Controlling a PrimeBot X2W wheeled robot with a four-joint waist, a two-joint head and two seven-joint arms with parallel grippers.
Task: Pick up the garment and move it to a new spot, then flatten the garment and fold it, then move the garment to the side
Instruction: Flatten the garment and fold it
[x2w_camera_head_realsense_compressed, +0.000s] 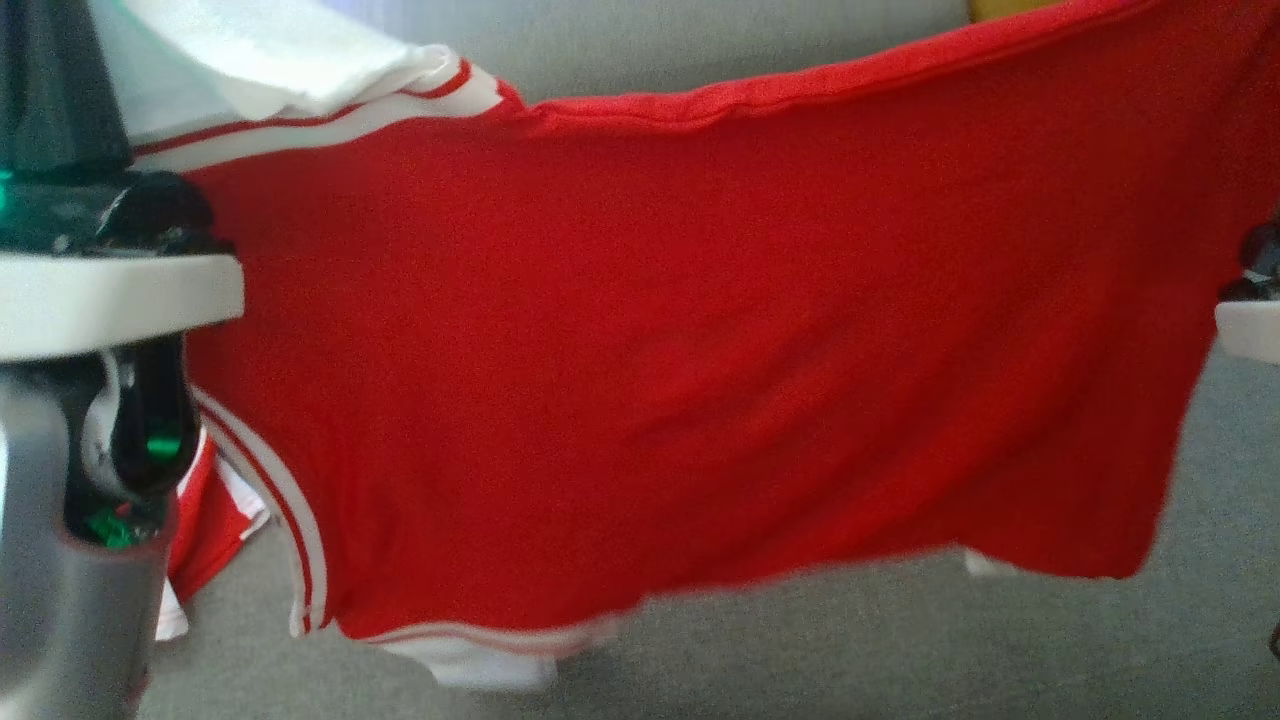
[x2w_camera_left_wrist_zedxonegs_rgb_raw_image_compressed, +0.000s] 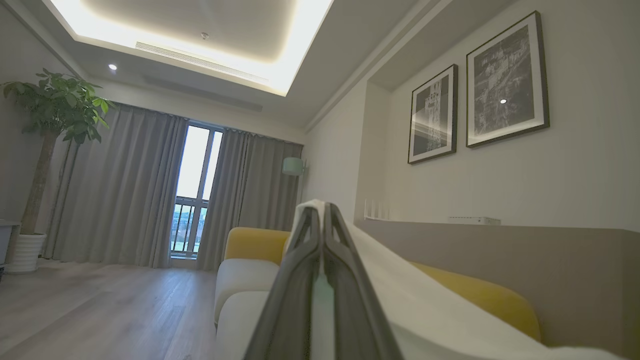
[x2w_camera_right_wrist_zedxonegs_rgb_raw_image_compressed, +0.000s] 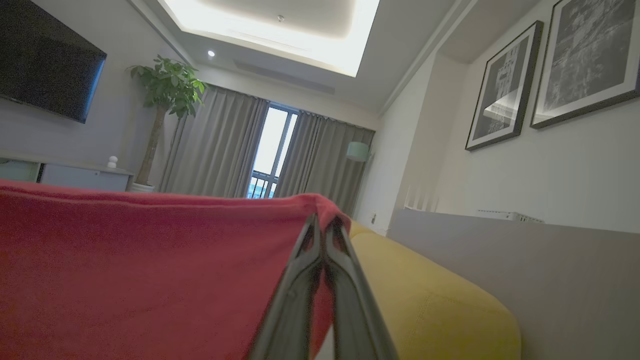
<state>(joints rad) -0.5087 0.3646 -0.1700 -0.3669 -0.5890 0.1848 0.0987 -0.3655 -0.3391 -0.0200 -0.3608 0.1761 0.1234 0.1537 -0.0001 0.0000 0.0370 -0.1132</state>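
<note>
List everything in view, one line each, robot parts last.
garments: two, one red with white striped trim, held up and spread over a grey surface, the other red and white, lying at the left
sofa: one, yellow back, pale seat, ahead of both grippers
framed pictures: two, black and white, above the sofa
potted plant: one, green in a white pot, beside the curtains
curtains: two, grey, flanking a window
TV: one, black, wall-mounted
lamp: one, pale green shade, by the curtains
left gripper: shut on the garment's white part
right gripper: shut on the garment's red edge
</note>
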